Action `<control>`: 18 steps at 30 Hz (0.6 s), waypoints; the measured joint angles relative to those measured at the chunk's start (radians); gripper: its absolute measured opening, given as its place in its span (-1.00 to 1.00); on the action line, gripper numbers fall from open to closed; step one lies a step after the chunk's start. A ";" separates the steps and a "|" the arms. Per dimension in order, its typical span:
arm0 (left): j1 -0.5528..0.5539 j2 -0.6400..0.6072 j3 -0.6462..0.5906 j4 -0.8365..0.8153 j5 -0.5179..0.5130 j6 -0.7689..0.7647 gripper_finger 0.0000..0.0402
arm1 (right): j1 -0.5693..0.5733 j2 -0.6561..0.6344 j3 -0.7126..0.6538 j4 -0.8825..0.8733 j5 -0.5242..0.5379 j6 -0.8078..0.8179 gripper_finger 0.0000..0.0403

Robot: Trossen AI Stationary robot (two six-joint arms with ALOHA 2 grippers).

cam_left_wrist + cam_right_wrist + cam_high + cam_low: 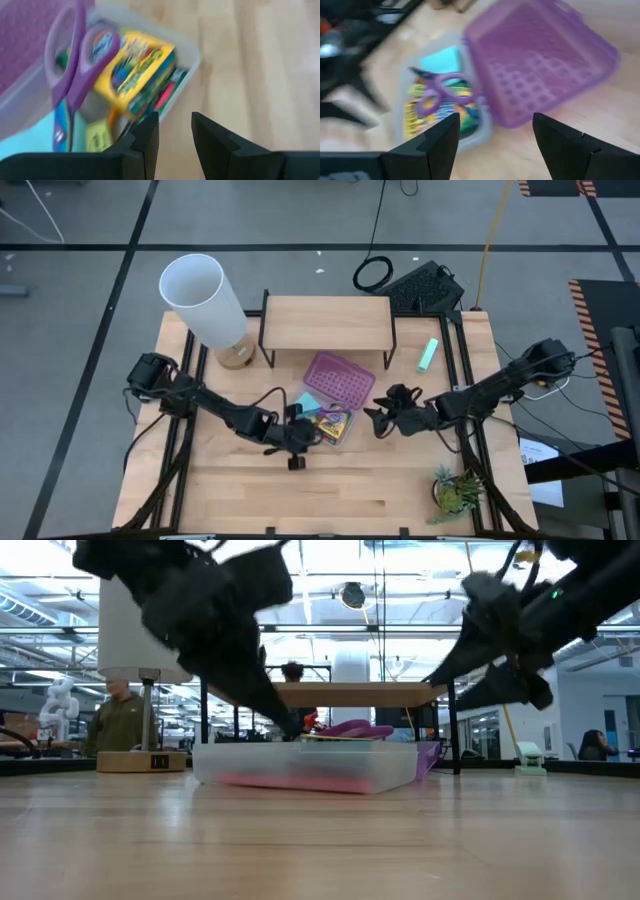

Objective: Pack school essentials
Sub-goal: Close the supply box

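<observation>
Contents of case (485,131): one scissors (436,91), one crayon box (137,70), one blue pad (441,58), one small yellow block, pens or pencils. Scissors lie across crayon box, handles toward purple lid (540,65). Both grippers beside case, left (175,131) and right (496,131), fingers apart, empty.

crayon box (135,70): printed artwork on the face, lettering too blurred to read
scissors (75,60): coloured pattern on the blades, no legible text
lamp base (140,761): small dark marking on the front, unreadable
floor hazard stripes (590,305): orange/black pattern only, no words
overall: no readable text, brand or number in any view
</observation>
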State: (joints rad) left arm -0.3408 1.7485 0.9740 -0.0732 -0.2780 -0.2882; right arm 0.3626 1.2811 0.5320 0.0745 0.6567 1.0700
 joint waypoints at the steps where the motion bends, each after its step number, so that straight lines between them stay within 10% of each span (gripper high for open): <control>1: -0.007 0.000 0.012 0.001 -0.002 -0.003 -0.40 | -0.011 0.008 0.000 -0.018 0.002 0.017 0.22; 10: -0.038 -0.017 0.140 -0.139 -0.018 0.117 -0.40 | -0.166 0.142 0.000 -0.064 0.026 0.144 0.22; 18: -0.037 -0.088 0.217 -0.658 -0.211 0.034 -0.40 | -0.265 0.239 0.000 0.019 -0.016 0.168 0.22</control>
State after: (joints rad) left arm -0.3775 1.6605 1.1910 -0.7313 -0.4892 -0.2541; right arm 0.0974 1.5199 0.5316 0.0934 0.6403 1.2380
